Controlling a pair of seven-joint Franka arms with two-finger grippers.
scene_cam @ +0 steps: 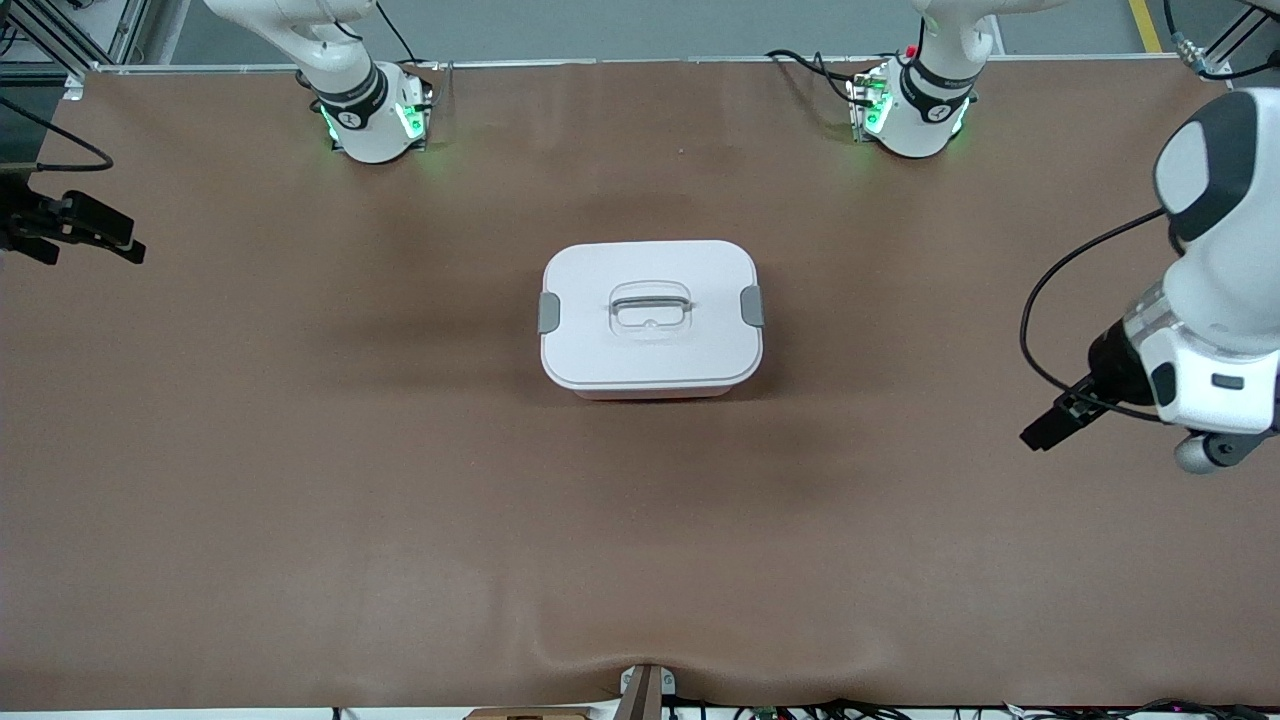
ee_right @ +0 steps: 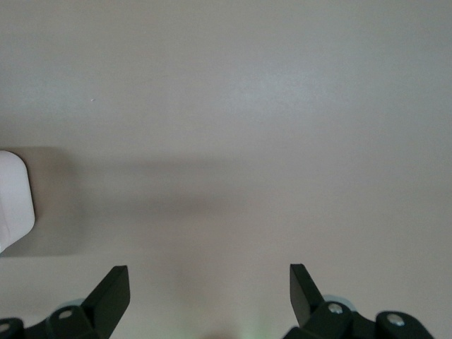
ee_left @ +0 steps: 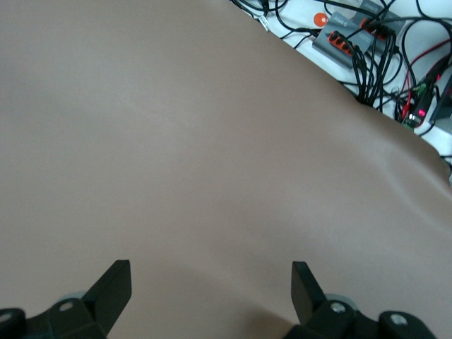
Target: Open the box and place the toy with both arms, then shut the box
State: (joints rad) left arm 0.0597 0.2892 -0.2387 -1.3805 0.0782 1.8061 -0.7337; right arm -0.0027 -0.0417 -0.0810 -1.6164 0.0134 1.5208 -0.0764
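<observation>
The box (scene_cam: pixel 651 316) stands in the middle of the brown table with its white lid on; a grey clip (scene_cam: pixel 549 312) sits at each short end and the recessed handle (scene_cam: pixel 650 304) in the centre. A white corner of the box (ee_right: pixel 14 201) shows in the right wrist view. The toy is out of view. My left gripper (scene_cam: pixel 1035 437) (ee_left: pixel 212 272) hangs open over bare table at the left arm's end, well apart from the box. Over the right arm's end of the table my right gripper (scene_cam: pixel 90 240) (ee_right: pixel 210 272) is open too, with nothing between its fingers.
The two arm bases (scene_cam: pixel 370 115) (scene_cam: pixel 915 110) stand along the table's edge farthest from the front camera. A power strip with tangled cables (ee_left: pixel 346 39) lies off the table's edge in the left wrist view. A small bracket (scene_cam: pixel 645 690) sits at the edge nearest the front camera.
</observation>
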